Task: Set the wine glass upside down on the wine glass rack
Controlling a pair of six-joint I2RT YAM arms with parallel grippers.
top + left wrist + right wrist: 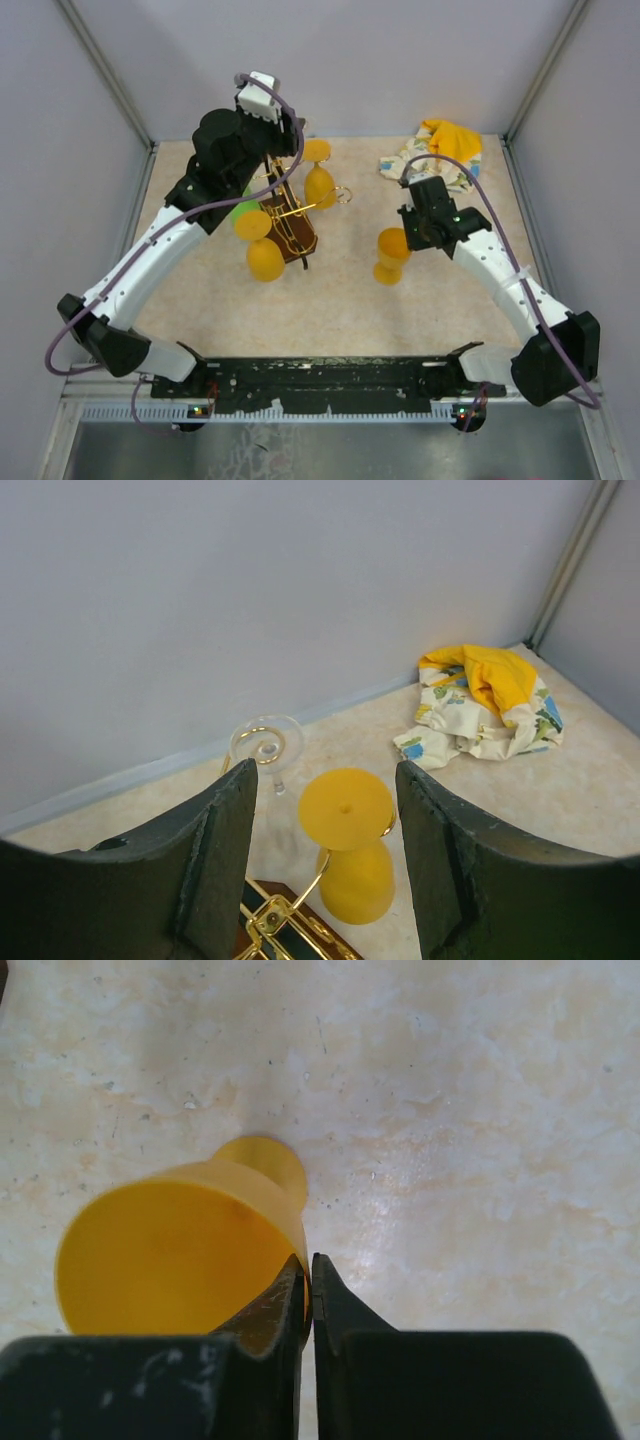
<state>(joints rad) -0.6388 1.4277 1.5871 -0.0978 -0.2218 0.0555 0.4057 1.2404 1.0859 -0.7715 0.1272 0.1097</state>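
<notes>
Yellow plastic wine glass stands mouth-up at 3 o'clock from the wine glass rack, seen from above. Left wrist: the left gripper is spread apart over a hung goblet. Right wrist: the right gripper pinches the wine glass's rim.

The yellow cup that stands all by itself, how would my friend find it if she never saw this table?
Look at the right half of the table, in front of the crumpled cloth in the back corner. A yellow cup stands there, mouth up, the right gripper pinching its rim. The other yellow cups sit foot-up at the gold wire stand on the left.
</notes>
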